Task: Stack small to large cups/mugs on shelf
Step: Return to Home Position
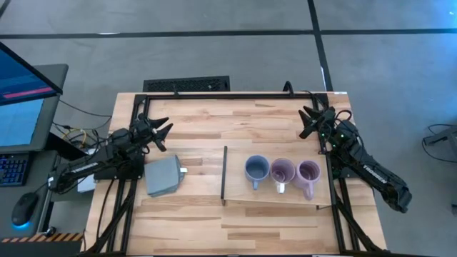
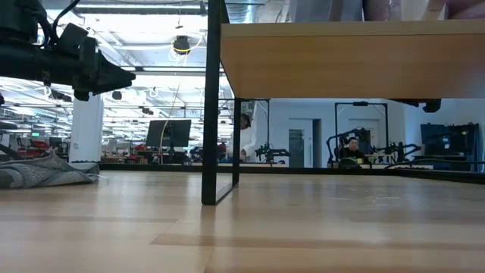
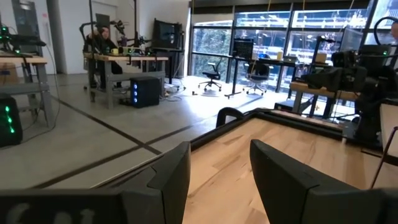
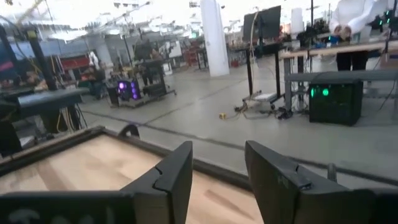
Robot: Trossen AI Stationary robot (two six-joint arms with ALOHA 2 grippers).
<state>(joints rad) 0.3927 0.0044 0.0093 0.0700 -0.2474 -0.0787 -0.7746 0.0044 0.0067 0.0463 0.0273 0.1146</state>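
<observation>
At 3 o'clock from table centre, the shelf point(image 1: 275, 202) carries all three mugs in one row, side by side, none nested: blue-grey mug point(image 1: 257, 169), middle purple mug point(image 1: 283, 171), outer purple mug point(image 1: 308, 171). Stacking is still to be done. Left gripper point(image 1: 163, 133) hangs at 10 o'clock and right gripper point(image 1: 308, 121) at 2 o'clock, both spread and empty.

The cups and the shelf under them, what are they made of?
The blue-grey mug, the middle purple mug and the end purple mug look like glazed ceramic: smooth, evenly coloured, thick-walled; plastic is possible. The shelf looks like pale unpainted wood, showing grain.
</observation>
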